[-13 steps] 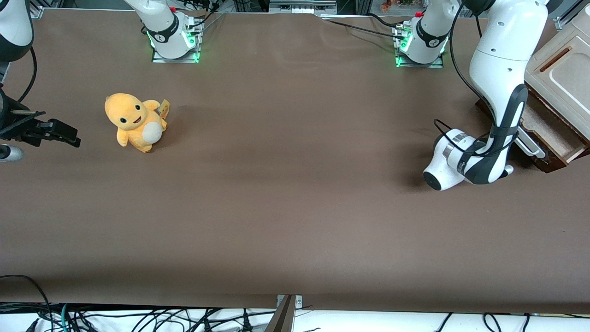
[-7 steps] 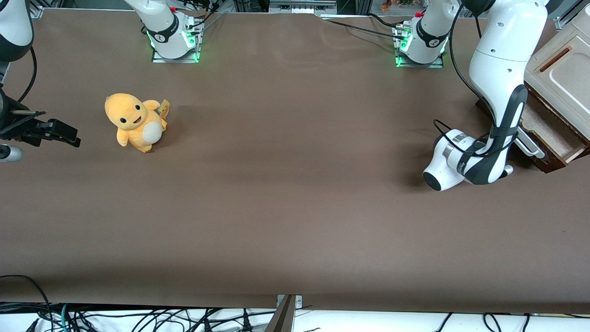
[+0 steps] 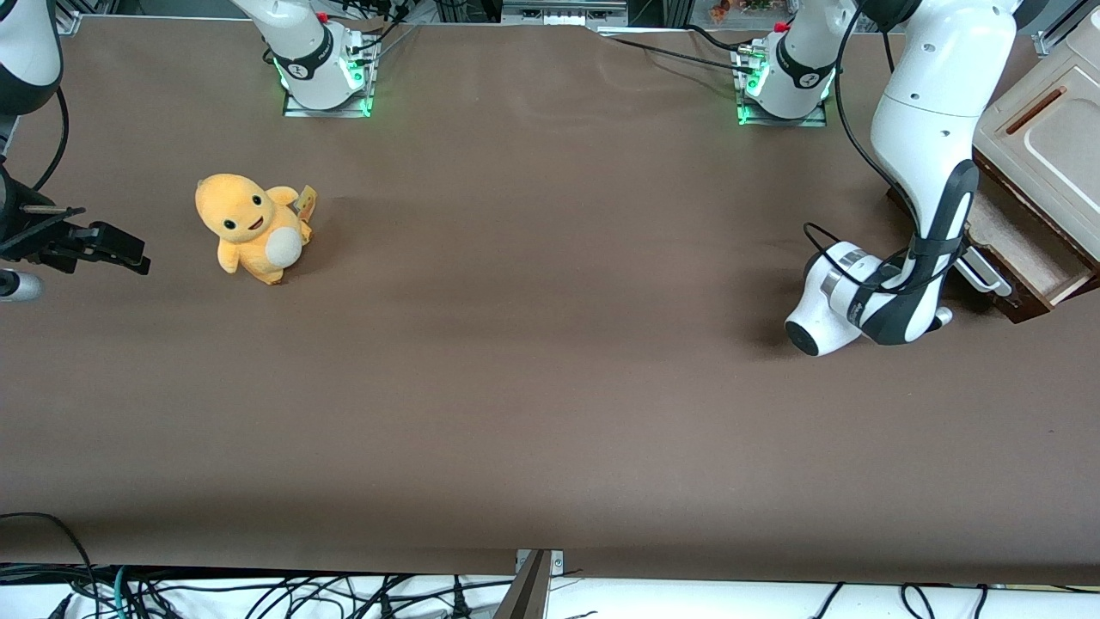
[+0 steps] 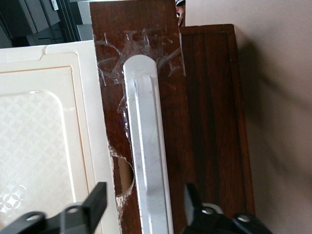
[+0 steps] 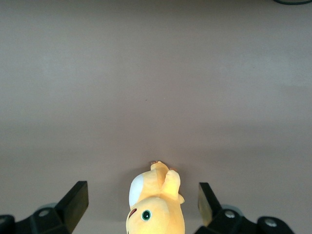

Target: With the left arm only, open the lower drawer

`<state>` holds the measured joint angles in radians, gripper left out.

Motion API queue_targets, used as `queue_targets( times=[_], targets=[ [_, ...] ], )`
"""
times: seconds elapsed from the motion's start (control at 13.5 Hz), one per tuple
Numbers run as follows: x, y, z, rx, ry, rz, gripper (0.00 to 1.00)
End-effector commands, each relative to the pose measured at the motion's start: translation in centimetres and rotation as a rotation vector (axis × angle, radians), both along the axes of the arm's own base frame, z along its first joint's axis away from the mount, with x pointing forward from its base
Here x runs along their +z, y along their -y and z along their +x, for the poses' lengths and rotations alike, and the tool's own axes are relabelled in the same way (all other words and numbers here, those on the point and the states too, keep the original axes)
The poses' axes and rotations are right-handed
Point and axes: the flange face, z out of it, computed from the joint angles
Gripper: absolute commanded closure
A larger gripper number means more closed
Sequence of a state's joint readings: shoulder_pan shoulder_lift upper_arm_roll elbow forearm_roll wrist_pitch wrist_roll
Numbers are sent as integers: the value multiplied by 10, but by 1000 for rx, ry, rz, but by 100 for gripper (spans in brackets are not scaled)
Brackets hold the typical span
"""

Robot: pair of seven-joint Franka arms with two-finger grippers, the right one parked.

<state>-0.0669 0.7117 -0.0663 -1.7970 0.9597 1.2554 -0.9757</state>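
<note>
- Your claw [image 4: 144, 207] stands spread, its fingers [image 4: 96, 202] straddling the white bar handle [image 4: 146, 146] without clamping it.
- The lower drawer [image 3: 1018, 245] sits partly out, its handle between your claw's fingers.
- Your left arm [image 3: 924, 155] has shifted slightly toward the parked arm's end; the drawer has come out a little more, so the pull is probably working.

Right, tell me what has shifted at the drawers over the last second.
The white jointed left arm drew slightly toward the table's middle, and the dark-brown lower drawer with its white bar handle slid a little farther out. The black two-finger gripper is opening astride that handle. The orange plush toy did not move.
</note>
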Motion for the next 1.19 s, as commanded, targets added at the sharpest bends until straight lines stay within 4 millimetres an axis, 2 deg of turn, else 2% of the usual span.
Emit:
queue_targets(
  times=[0.0, 0.3, 0.52, 0.82, 1.11],
  targets=[
    [10, 12, 8, 37, 1, -45, 0],
    [34, 50, 18, 118, 50, -201, 0],
    [78, 75, 32, 192, 107, -358, 0],
    [156, 108, 48, 160, 121, -596, 0],
    [267, 116, 64, 119, 181, -958, 0]
  ],
)
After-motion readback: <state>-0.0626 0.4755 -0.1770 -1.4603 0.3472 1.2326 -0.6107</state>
